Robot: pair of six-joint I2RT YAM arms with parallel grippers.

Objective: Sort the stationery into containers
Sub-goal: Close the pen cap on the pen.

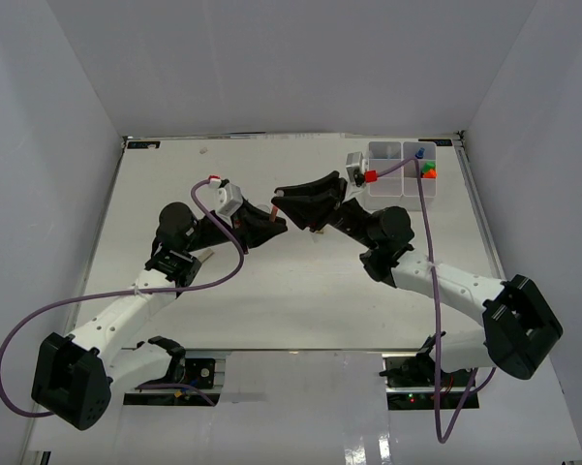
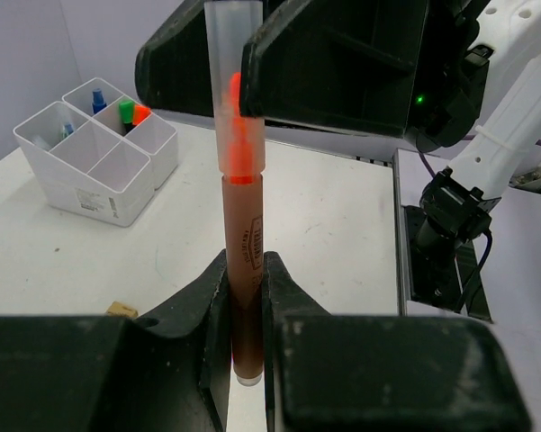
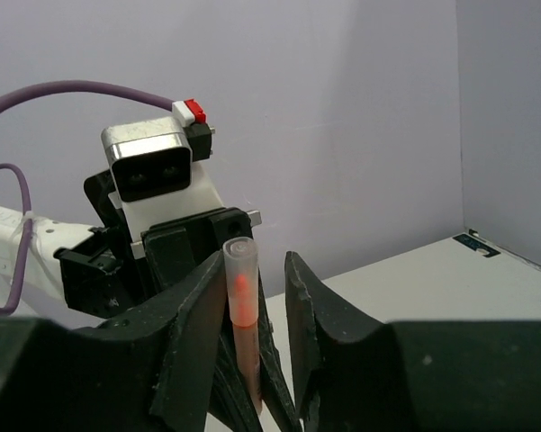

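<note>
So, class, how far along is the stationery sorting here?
Done: the blue-capped item, green-capped marker and orange-capped marker stand in the white organiser box. In hand: the left pincer clamps a clear-capped pen; the right pincer gapes around its cap. Left: that pen and a tan block on the table.

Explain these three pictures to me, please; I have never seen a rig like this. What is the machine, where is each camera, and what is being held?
These are two robot arms bolted at the near edge of a white table. The wide picture comes from a fixed camera above and behind them. The other two come from a camera on each wrist, looking along that arm's own tool. The left tool is clamped on a brownish pen. The right tool sits around the pen's clear cap, fingers apart, one touching it. Near the table's far right corner stands a white organiser box holding blue, green and orange-capped items. A small tan block lies on the table.
</note>
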